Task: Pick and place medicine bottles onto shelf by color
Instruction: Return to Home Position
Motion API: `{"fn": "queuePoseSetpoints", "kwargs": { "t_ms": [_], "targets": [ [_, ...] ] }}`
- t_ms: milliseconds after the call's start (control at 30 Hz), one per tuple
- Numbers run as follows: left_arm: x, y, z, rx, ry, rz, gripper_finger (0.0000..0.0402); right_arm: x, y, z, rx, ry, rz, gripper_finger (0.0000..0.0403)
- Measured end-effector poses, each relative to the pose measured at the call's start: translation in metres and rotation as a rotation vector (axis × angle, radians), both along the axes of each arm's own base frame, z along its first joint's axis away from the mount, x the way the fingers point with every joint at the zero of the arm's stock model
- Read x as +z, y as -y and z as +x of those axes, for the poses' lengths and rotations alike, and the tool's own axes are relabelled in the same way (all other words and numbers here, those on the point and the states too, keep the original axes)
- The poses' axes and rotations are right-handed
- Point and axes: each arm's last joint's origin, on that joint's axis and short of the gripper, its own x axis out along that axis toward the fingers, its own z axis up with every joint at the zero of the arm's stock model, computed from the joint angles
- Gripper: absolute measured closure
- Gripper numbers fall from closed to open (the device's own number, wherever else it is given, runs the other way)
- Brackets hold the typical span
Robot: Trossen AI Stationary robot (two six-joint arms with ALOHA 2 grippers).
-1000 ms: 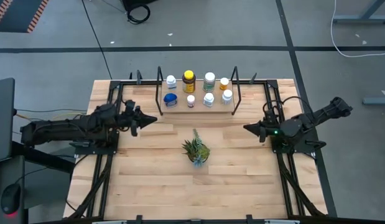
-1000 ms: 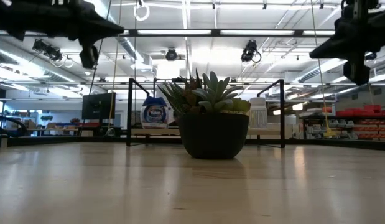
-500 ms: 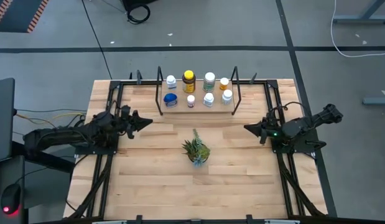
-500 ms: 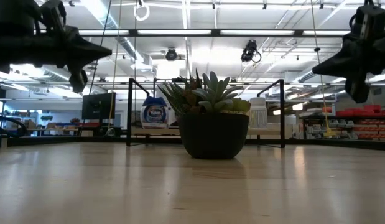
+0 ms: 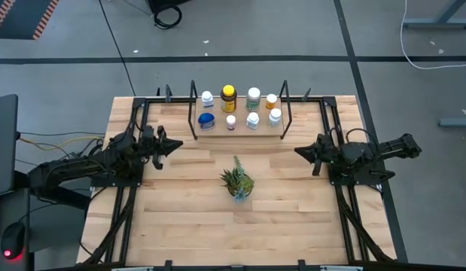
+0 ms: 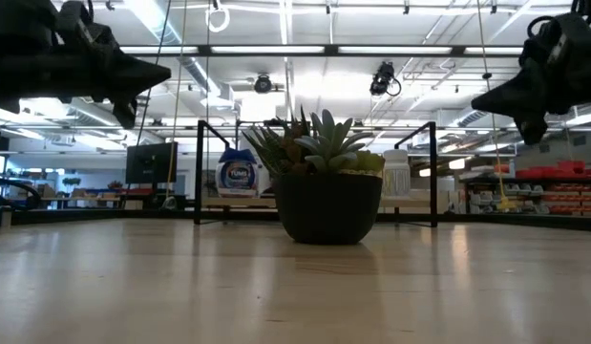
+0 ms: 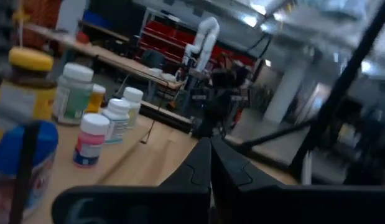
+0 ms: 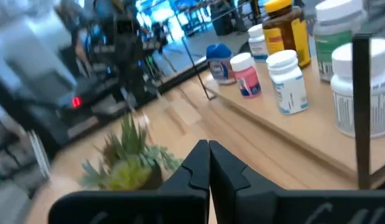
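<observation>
Eight small round medicine bottles (image 8: 287,81) are shown standing upright in two rows on the shelf (image 5: 219,126). The shelf is a low plank of light wood with thin black wire uprights (image 5: 284,105) at its ends, set at the far middle of the table (image 5: 180,218).

In the far row, from left to right, are seen a white-capped bottle (image 5: 207,97), a dark jar with a yellow lid (image 5: 228,98), a taller green-labelled bottle with a white cap (image 5: 253,98) and an orange bottle (image 5: 271,100). In the near row are seen a squat blue jar (image 5: 206,120), a slim pink bottle with a white cap (image 5: 231,121), a white bottle (image 5: 252,120) and, at the right end, a second white bottle (image 5: 275,116).

The table is made of pale wooden planks, with black metal rails (image 5: 127,218) along both sides. A spiky green plant (image 5: 237,182) in a dark round pot is placed near the table's middle, apart from the shelf on its near side.

The left gripper (image 5: 178,143) is held above the left of the table, near the shelf's left end. Its dark tapered fingers (image 7: 201,163) are pressed together into a wedge, with nothing pinched. The right gripper (image 5: 298,151) is held above the right of the table and pointed toward the middle. Its fingers (image 8: 199,163) are likewise pressed together and empty.
</observation>
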Motion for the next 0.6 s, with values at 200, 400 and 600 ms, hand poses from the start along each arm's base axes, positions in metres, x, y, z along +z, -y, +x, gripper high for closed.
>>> {"fn": "queuePoseSetpoints", "kwargs": {
  "t_ms": [200, 400, 600],
  "targets": [
    [-0.007, 0.005, 0.002, -0.087, -0.074, 0.012, 0.0400, -0.006, 0.000, 0.001, 0.014, -0.081, -0.015, 0.0398],
    [-0.012, 0.008, 0.003, -0.105, -0.130, 0.078, 0.0388, -0.012, -0.001, 0.006, 0.000, -0.173, -0.071, 0.0397],
    [-0.010, 0.008, 0.003, -0.091, -0.132, 0.228, 0.0386, -0.015, -0.001, 0.008, -0.001, -0.215, -0.076, 0.0390]
  ]
}}
